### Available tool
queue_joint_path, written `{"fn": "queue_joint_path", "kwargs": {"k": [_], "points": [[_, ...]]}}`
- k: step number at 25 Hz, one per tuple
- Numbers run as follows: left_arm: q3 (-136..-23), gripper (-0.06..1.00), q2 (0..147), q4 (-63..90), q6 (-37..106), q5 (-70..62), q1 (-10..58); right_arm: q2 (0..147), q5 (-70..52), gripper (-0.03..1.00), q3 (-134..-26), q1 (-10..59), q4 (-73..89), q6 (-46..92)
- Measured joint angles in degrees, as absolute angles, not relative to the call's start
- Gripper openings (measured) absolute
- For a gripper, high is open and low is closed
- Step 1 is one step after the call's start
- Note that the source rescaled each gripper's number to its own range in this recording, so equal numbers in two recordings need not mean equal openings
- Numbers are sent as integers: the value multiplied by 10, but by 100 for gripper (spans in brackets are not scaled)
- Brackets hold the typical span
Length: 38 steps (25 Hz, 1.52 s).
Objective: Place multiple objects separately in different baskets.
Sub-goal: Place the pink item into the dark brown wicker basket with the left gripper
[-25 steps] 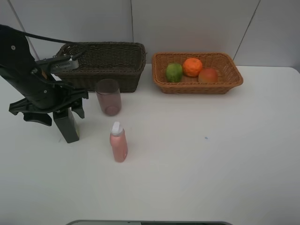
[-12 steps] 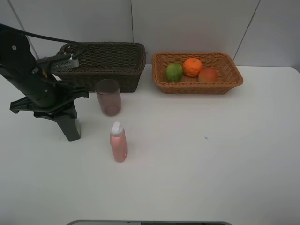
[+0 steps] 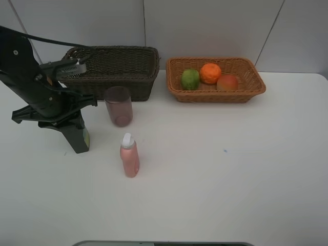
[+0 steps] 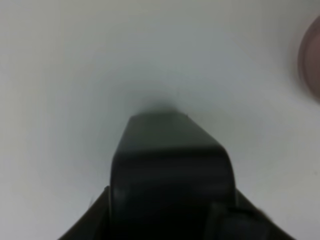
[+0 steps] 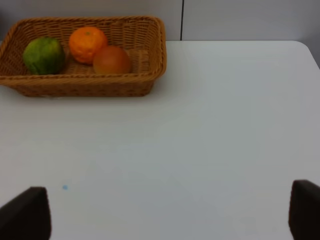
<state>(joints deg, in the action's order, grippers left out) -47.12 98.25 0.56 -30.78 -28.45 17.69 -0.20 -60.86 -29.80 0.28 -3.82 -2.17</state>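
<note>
Black pump bottle (image 3: 77,141) sits in front of the left end of the dark brown basket (image 3: 115,69), with my left pincer (image 3: 69,123) clamped on its upper part. Pink cup (image 3: 119,106) stands just before that basket on the tabletop (image 3: 215,179), and the pink bottle (image 3: 129,156) farther forward. Orange (image 3: 210,73), green fruit (image 3: 190,79) and red-yellow fruit (image 3: 227,82) lie in the tan basket (image 3: 254,86) to its right. My right pincer (image 5: 165,210) is spread wide, holding nothing.

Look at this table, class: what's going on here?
The left gripper is clamped around the black pump bottle, which stands on the table in front of the dark brown basket. The green fruit, orange and red-yellow fruit already lie in the tan basket. The pink cup and pink bottle stand loose on the table. The right gripper hangs open, holding nothing.
</note>
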Motion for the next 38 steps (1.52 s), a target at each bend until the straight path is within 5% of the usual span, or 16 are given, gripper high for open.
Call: {"fn": "queue_joint_path", "kwargs": {"k": [13, 21, 38], "points": [[-499, 50, 962, 0, -308, -374, 177, -2, -609, 100, -298, 3, -38, -22], [-653, 50, 929, -72, -265, -518, 177, -2, -609, 100, -298, 3, -38, -22], [-946, 50, 1077, -101, -182, -512, 135, -2, -609, 100, -298, 3, -38, -22]]}}
